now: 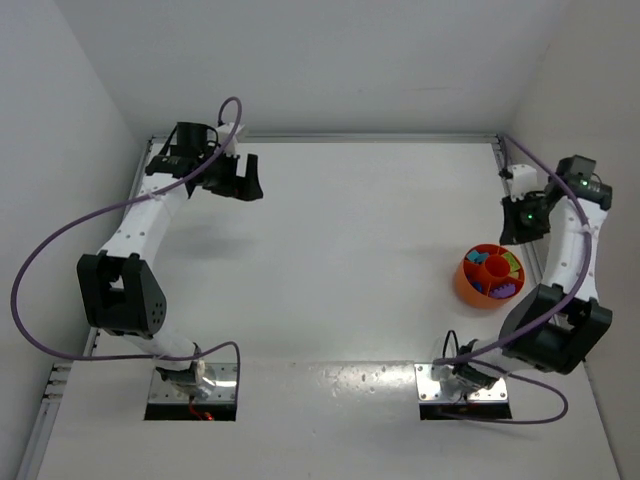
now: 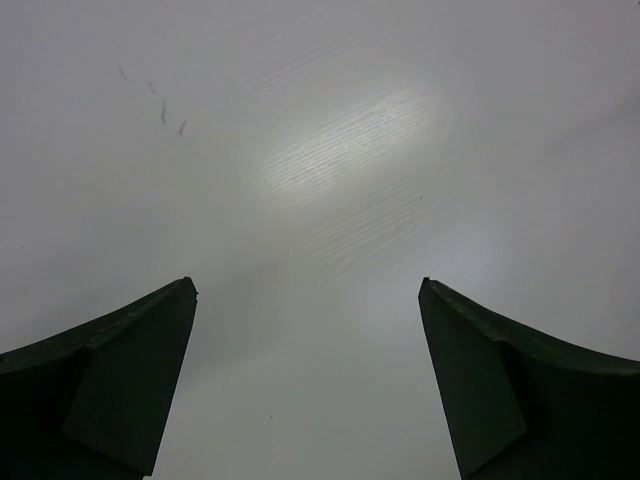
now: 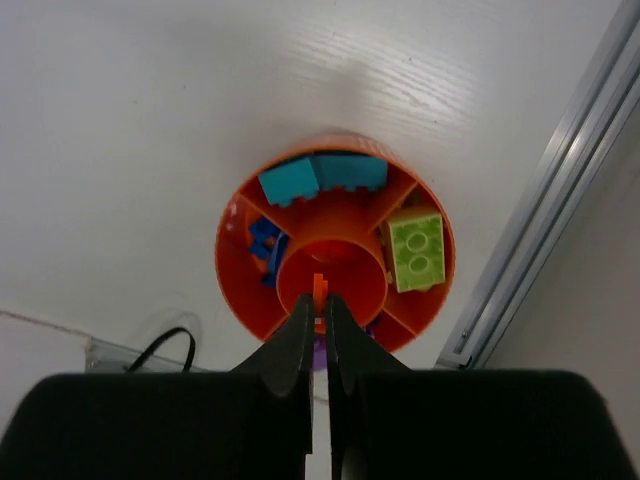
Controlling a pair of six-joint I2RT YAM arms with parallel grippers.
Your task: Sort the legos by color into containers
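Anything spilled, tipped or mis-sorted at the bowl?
Nothing stands out. The bowl sits upright; teal legos, a yellow-green lego and blue legos fill separate compartments; the right gripper holds an orange lego over its center.

Orange bowl: teal bricks 12 o'clock, yellow-green brick 3 o'clock, blue bricks 9 o'clock, orange brick centre. Bench white.

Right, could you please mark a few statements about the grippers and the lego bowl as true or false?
1. The left gripper is open with nothing between its fingers. True.
2. The yellow-green lego shares a compartment with the teal legos. False: they lie in separate compartments.
3. The right gripper is shut on an orange lego above the centre cup of the orange bowl. True.
4. The bowl lies under the left gripper. False: it lies under the right gripper.
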